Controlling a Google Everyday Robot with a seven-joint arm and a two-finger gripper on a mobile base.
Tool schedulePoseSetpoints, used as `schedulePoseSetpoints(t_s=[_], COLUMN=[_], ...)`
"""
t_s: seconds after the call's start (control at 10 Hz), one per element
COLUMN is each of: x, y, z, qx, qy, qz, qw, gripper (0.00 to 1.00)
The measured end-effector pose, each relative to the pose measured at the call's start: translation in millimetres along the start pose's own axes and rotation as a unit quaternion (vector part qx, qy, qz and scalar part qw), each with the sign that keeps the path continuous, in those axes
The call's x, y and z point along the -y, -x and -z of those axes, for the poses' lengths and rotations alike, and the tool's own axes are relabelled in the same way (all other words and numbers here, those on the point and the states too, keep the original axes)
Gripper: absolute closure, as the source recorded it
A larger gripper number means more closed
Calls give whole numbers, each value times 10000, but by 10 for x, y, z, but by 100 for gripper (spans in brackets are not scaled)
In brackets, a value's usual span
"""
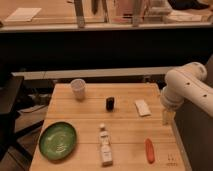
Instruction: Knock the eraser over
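Gripper hanging over the right edge of the worktop; open or closed, cannot tell. Just beside it, a flat white pad. Farther along, well apart from the gripper, the eraser, standing upright mid-worktop.

6 loose things on 1 desk, with 1 claw beside its right edge.
1 eraser, 1 white cup toward the far left corner, 1 white pad, 1 green plate at the near left corner, 1 small bottle, 1 orange carrot-shaped piece near the near right corner.
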Motion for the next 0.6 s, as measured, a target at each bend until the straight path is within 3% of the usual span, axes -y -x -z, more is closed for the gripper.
schedulePoseSetpoints(t_s=[0.6], x=[82], y=[92], z=[-40], qx=[-8], qy=[-39], qz=[106], qw=[9999], gripper=[20])
